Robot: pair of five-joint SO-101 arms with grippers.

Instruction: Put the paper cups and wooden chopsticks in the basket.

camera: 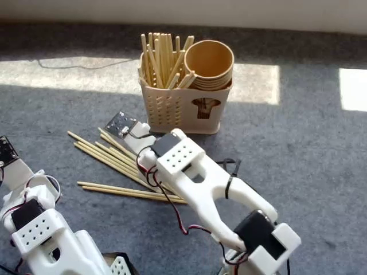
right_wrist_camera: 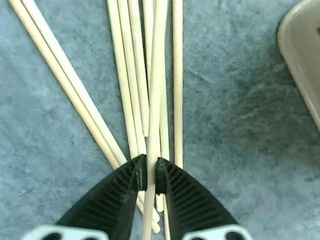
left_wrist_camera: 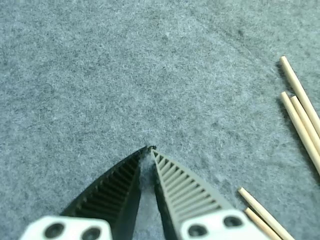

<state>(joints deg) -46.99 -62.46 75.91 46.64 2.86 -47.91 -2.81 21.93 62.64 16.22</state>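
Observation:
A cream basket stands on the grey carpet, with stacked paper cups and several wooden chopsticks upright in it. More loose chopsticks lie fanned on the carpet in front of it. My right arm is over this pile. My right gripper is shut on one chopstick, which runs out between the fingertips above the others. My left gripper is shut with nothing in it, over bare carpet, apart from the chopstick ends.
The basket's rim lies close beside the right gripper's pile. Two long chopsticks lie crosswise nearer the arms' bases. My left arm is at the near left corner. Bare carpet extends to the right of the basket.

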